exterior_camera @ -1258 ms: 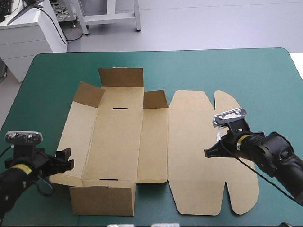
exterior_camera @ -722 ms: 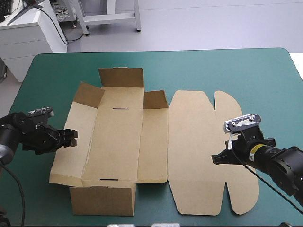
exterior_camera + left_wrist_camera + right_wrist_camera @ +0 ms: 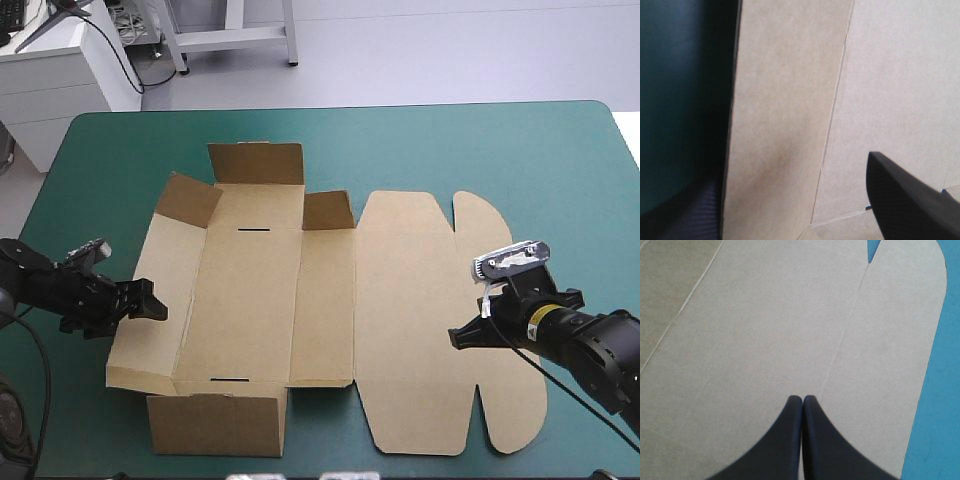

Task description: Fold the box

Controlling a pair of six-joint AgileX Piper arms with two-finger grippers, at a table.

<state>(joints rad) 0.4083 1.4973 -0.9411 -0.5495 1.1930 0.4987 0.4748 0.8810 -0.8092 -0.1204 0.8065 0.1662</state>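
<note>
Box [image 3: 250,300] lies in the middle of the bench [image 3: 480,150]. It is a cut sheet of brown board, mostly flat. The far flaps [image 3: 255,165] and the near wall [image 3: 215,422] stand up. The lid [image 3: 420,320], with rounded ears, lies flat on the right side.

Handling, as a judgement:
- The board looks light, thin and stiff, and should bend only along its creases.
- It will likely slide on the cover if pushed from one side.
- The best hold is a free long edge near its middle, so the panel hinges evenly. A corner would likely twist.

Left jaws are spread and straddle the outer edge of the left panel [image 3: 785,110]. One finger is over the teal-green cover and the other over the board, and they grip nothing yet. Right jaws are pressed together into one point above the lid, pinching nothing.

Hard to make out:
- Whether the left panel's edge is raised off the bench.
- Whether the right jaws touch the lid or hover above it.
- The left finger on the cover side, which is lost in shadow.
- The inner face of the near wall, which is hidden in the high view.
</note>
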